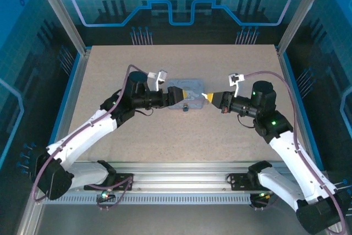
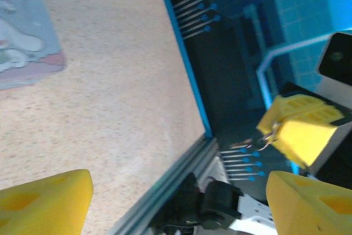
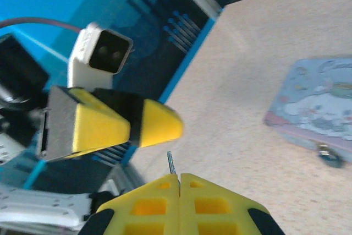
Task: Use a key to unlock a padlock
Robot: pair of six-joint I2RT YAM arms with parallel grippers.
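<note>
The key [image 3: 171, 163] is a thin silvery blade sticking out from the tips of my right gripper [image 3: 180, 177], which is shut on it. The left wrist view shows the same key [image 2: 248, 144] held at that gripper's yellow tip. The padlock [image 3: 329, 156] is a small dark piece hanging at the front edge of the pale blue tin [image 3: 319, 111]; from above the padlock [image 1: 186, 107] lies between both grippers. My left gripper [image 2: 179, 207] is open, its yellow fingers [image 2: 47, 202] wide apart with nothing between them. It hovers at the tin's left end [image 1: 177, 96], opposite my right gripper [image 1: 210, 97].
The pale blue tin [image 1: 187, 88] sits mid-table on the speckled tabletop [image 1: 181, 136]. Blue side rails [image 1: 74, 86] and metal frame posts border the table. The left arm's yellow fingers [image 3: 110, 122] hang close in front of the right gripper.
</note>
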